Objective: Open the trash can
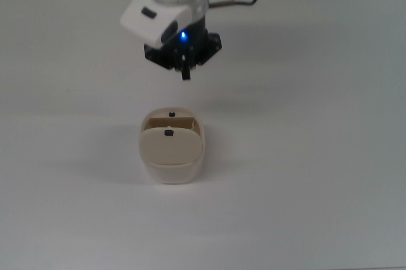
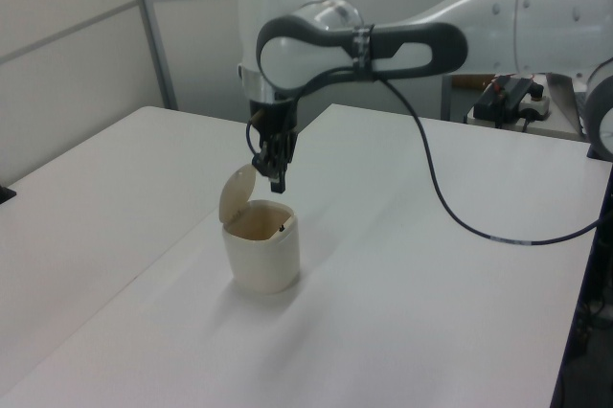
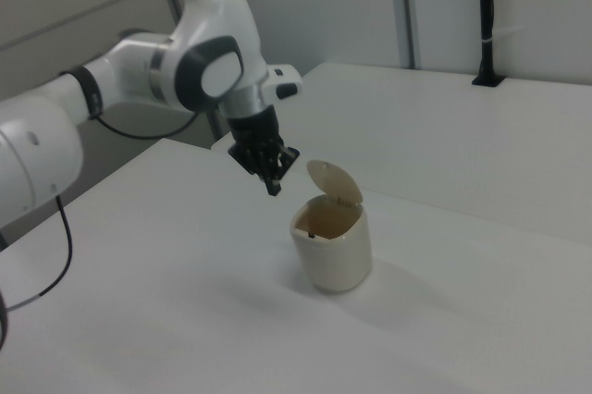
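From my remote station I logged the trash can (image 1: 171,156) standing upright on the white table (image 1: 317,156), near the middle of the top view. Its lid (image 2: 237,195) was raised on a hinge and stood tilted well up from the rim; in the left view it leaned to the left view's left of the opening, and in the right view it stood at the far right side of the mouth. A small black button (image 1: 169,133) showed on the lid in the top view, and a second small dark mark sat at the far rim of the body. The inside of the bin looked tan and, so far as I could see, held nothing, though the bottom was not in sight.

The gripper (image 1: 185,72) hung in the air above the table, clear of the bin and touching nothing. In the top view it sat well above the can in the picture, toward the arm's base; in the left view its tips hung just to the right of the lifted lid. The fingers (image 2: 281,178) were drawn together into a single dark point, with no gap that I could make out between them, and they held nothing. A blue light glowed on the wrist in the top view.

A black cable (image 2: 450,207) drooped from the arm (image 2: 402,39) to the table.
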`<state>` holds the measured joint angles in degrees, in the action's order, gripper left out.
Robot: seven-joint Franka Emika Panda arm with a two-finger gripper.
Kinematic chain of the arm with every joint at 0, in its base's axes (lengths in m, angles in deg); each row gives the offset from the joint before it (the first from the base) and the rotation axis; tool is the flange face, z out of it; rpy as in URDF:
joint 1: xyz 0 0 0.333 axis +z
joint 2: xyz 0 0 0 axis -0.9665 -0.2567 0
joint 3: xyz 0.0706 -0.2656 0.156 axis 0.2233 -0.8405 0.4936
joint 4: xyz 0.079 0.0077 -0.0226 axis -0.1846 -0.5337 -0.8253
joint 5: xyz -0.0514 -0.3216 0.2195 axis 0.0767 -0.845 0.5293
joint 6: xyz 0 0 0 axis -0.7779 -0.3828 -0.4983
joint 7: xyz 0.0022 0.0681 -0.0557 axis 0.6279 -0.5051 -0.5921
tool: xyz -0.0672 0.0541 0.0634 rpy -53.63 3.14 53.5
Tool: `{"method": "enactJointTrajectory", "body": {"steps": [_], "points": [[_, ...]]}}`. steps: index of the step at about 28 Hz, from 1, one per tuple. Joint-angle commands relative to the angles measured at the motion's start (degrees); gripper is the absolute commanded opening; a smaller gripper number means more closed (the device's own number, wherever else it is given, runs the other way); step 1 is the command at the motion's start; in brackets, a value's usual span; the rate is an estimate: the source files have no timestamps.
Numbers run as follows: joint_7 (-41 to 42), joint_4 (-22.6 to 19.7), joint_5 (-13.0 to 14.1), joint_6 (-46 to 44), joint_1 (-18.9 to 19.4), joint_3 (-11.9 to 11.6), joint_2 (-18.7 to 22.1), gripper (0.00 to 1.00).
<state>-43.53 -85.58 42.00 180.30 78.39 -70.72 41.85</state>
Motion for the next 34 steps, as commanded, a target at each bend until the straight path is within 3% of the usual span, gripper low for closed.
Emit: {"method": "enactJointTrajectory", "body": {"steps": [1, 2, 5, 6, 7, 10, 12, 22, 34], "points": [[1.0, -1.5, 0.4, -5.8, 0.2, -1.0, 4.5, 0.31], [1.0, -1.4, 0.4, -6.9, 0.2, -1.2, 4.9, 0.41], [0.9, -1.4, 0.3, -9.5, -0.1, -1.4, 6.1, 0.52], [0.9, -1.4, 0.3, -10.3, -0.1, -1.7, 6.6, 0.6], [0.9, -1.4, 0.2, -11.5, -0.1, -2.4, 7.5, 0.75], [1.2, -1.4, -0.2, -12.7, -0.1, -3.3, 8.6, 0.79], [1.0, -1.4, -0.7, -12.9, -0.1, -3.4, 9.2, 1.0], [1.2, -1.4, -1.7, -12.9, -0.9, -3.5, 12.9, 1.0], [1.3, -1.4, -4.7, -12.8, -0.8, -3.4, 13.0, 1.0]]}}
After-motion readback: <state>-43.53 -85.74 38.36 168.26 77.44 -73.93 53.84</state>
